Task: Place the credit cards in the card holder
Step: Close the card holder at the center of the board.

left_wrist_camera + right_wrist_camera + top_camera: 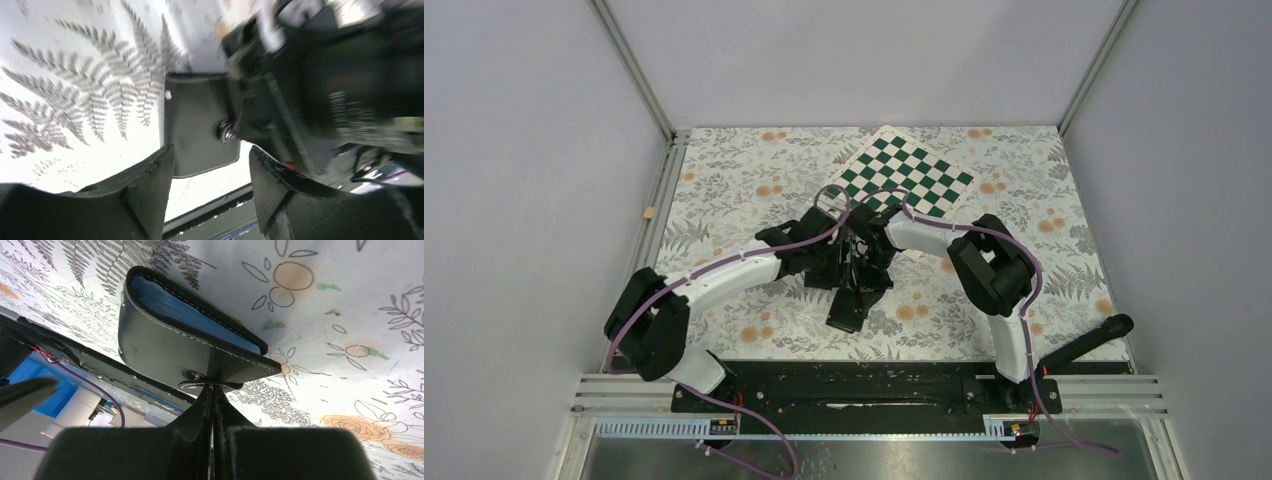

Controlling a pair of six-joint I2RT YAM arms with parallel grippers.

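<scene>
Right jaws pinch the snap tab (200, 376) of the card holder (165, 347) at frame centre, a blue credit card (190, 310) tucked inside; left jaws stand wide

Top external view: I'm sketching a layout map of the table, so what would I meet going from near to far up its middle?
black mounting rail → card holder → green-and-white checkered board

Looks like a robotics lab booth: plain grey walls (514, 150), aluminium frame (632, 68), floral cloth (724, 180) laid flat, two arms (724, 275) bolted to a black rail (854, 385).
</scene>
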